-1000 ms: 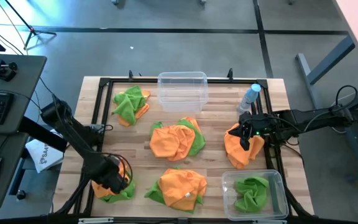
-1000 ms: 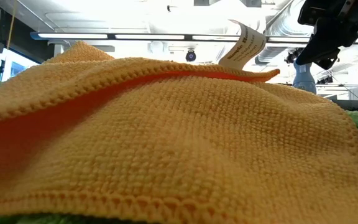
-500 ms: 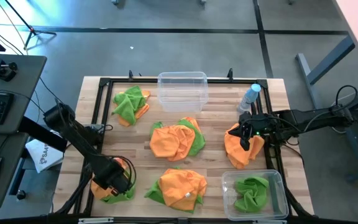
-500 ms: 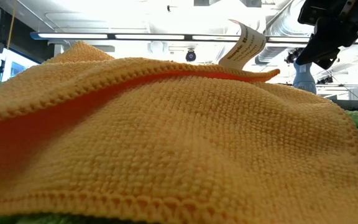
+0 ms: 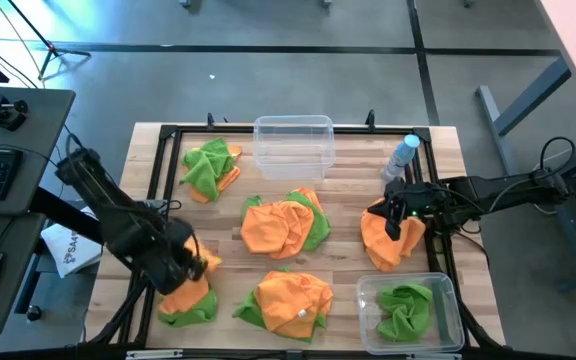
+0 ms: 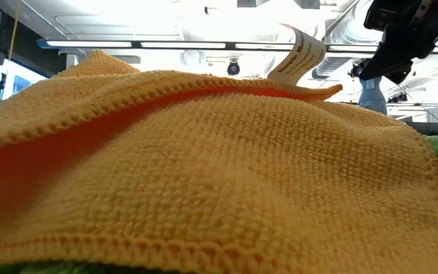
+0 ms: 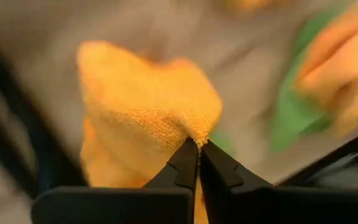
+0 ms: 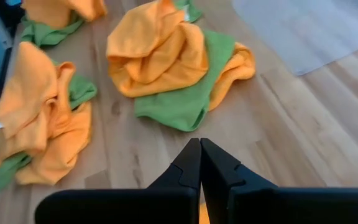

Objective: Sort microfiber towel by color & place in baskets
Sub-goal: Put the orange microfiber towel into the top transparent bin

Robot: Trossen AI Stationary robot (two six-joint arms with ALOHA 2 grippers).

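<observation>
My left gripper (image 5: 198, 265) (image 7: 199, 144) is at the near left corner, shut on an orange microfiber towel (image 5: 184, 292). That towel's lower end rests on a green towel (image 5: 194, 310). My right gripper (image 5: 396, 222) (image 8: 199, 143) hovers shut, with nothing between its tips, over another orange towel (image 5: 386, 242) at the right. Mixed orange and green heaps lie at the far left (image 5: 210, 168), in the middle (image 5: 286, 225) and at the near middle (image 5: 290, 300). One clear basket (image 5: 293, 128) stands at the far middle. Another basket (image 5: 446, 292) at the near right holds a green towel (image 5: 404, 310). My left gripper pinches a raised peak of the orange towel (image 7: 197, 132) between its two fingertips. The fingers come from above, pointing steeply down. The cloth hangs slack below them, and its lower part (image 5: 182, 298) still lies on the green towel. Whether it is one layer or several, I cannot tell.
A clear bottle with a blue cap (image 5: 403, 155) stands at the far right, close to my right arm. A black frame (image 5: 168, 130) runs around the wooden table. In the low view, the near-middle orange towel (image 6: 204, 175) blocks most of the table.
My left gripper has shut on the orange towel at the near left corner. It has then risen and tipped to point more steeply down. The pinched part of the towel has been drawn up into a peak, while its lower part and the green towel under it have stayed put.
</observation>
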